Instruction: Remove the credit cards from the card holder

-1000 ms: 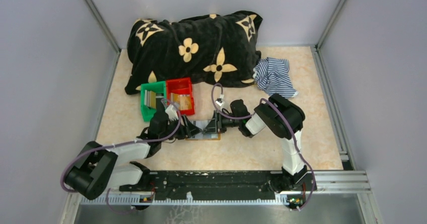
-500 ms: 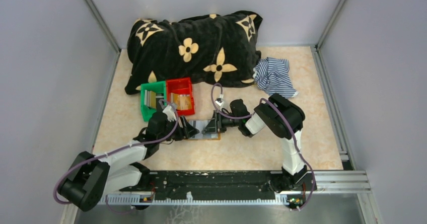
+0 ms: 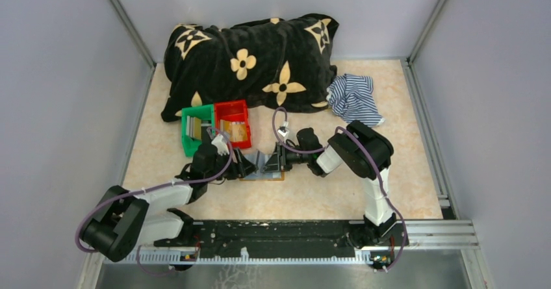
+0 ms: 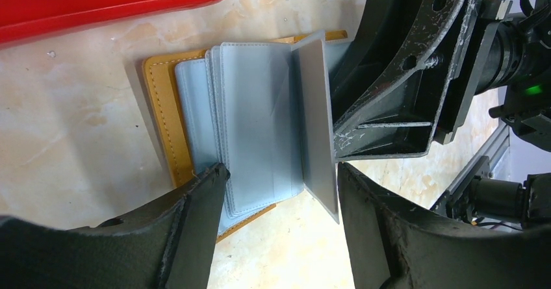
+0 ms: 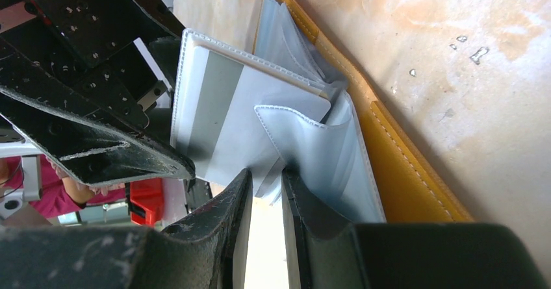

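Note:
The tan-orange card holder (image 3: 262, 170) lies open on the table between my two grippers. Its grey-blue pocket panels (image 4: 250, 120) face up and one clear sleeve (image 5: 221, 107) stands raised. Inside that sleeve sits a whitish credit card (image 5: 260, 117) with a grey stripe; from the left wrist it shows as a grey leaf (image 4: 316, 113). My right gripper (image 5: 268, 195) pinches the lower edge of the sleeves, jaws nearly together. My left gripper (image 4: 279, 195) is open, its fingers (image 4: 198, 224) straddling the holder's near edge and the raised leaf without touching them.
A red bin (image 3: 232, 121) and a green bin (image 3: 195, 130) holding cards stand just behind the left gripper. A black flowered cushion (image 3: 250, 62) fills the back. A striped blue-white cloth (image 3: 354, 97) lies at the back right. Grey walls close in both sides.
The left arm's elbow swung left and came back, and the left gripper's jaws spread slightly. The right arm has stayed put, and the sleeve has risen.

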You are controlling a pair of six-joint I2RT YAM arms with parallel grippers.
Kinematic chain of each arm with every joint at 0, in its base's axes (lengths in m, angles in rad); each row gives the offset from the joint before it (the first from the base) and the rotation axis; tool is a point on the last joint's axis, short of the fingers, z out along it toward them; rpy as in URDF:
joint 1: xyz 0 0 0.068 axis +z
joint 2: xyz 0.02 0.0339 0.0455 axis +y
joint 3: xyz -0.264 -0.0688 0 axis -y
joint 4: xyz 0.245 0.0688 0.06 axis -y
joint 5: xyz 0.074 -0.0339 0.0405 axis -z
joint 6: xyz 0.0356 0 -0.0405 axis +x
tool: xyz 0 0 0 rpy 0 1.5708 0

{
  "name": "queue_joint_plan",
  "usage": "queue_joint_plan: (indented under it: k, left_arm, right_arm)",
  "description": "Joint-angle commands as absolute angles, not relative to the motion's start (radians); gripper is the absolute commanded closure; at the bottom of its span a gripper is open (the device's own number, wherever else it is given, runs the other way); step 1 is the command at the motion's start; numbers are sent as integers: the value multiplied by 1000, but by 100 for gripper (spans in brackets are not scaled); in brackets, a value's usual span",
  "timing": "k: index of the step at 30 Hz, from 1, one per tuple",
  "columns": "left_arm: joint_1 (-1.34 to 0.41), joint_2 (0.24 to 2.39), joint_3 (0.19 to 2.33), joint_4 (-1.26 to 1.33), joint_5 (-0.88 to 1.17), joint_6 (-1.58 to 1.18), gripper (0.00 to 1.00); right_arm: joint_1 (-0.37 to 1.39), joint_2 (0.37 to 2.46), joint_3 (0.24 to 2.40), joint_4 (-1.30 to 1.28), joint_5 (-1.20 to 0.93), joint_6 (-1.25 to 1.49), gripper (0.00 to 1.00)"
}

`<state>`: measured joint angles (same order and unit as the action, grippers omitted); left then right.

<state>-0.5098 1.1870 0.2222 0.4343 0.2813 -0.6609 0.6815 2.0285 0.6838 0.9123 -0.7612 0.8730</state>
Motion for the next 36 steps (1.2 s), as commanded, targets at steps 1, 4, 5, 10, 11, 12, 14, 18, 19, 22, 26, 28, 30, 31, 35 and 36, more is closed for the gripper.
queue_joint_plan:
  k: [1,4,5,10,11,12,14,18,19,22,26,28,30,31,35,36]
  left_arm:
    - [-510,1215,210,432,297,-660,30]
    - [-511,1201,211,417,291,-659,30]
    - [-511,1191,212,408,287,-655,30]
    - [-511,1088,274,226,211,-591,30]
    - [-510,1063,284,197,193,-579,30]
    - [-509,1043,294,172,179,-570,30]
    - [-507,1008,308,140,163,-560,29]
    - [-507,993,312,145,176,-554,30]
    - [-507,998,306,163,189,-554,31]
    - [-504,1023,272,256,249,-576,33]
    - [-501,1087,229,390,325,-612,35]
    - [-500,1116,216,437,347,-620,35]
    - [-500,1138,210,469,358,-621,35]
    - [-500,1149,207,480,360,-621,35]
    - [-496,1180,201,519,377,-624,35]
    - [-496,1185,200,524,381,-626,35]
  right_arm:
    - [695,2040,701,897,-738,848,75]
    - [695,2031,700,896,-737,851,75]
    - [694,2028,698,893,-736,849,75]
    - [694,2018,687,887,-733,844,75]
    - [694,2015,684,887,-733,843,75]
    - [694,2013,683,887,-733,842,75]
    - [694,2010,683,890,-733,843,75]
    - [693,2013,689,892,-733,844,75]
    - [693,2015,690,895,-734,846,75]
    - [694,2022,692,899,-736,850,75]
    - [693,2021,695,896,-738,848,75]
    - [694,2022,699,891,-738,846,75]
    - [693,2023,701,886,-739,844,75]
    - [693,2024,702,884,-741,843,75]
    - [693,2029,704,887,-742,843,75]
    - [694,2029,704,887,-742,844,75]
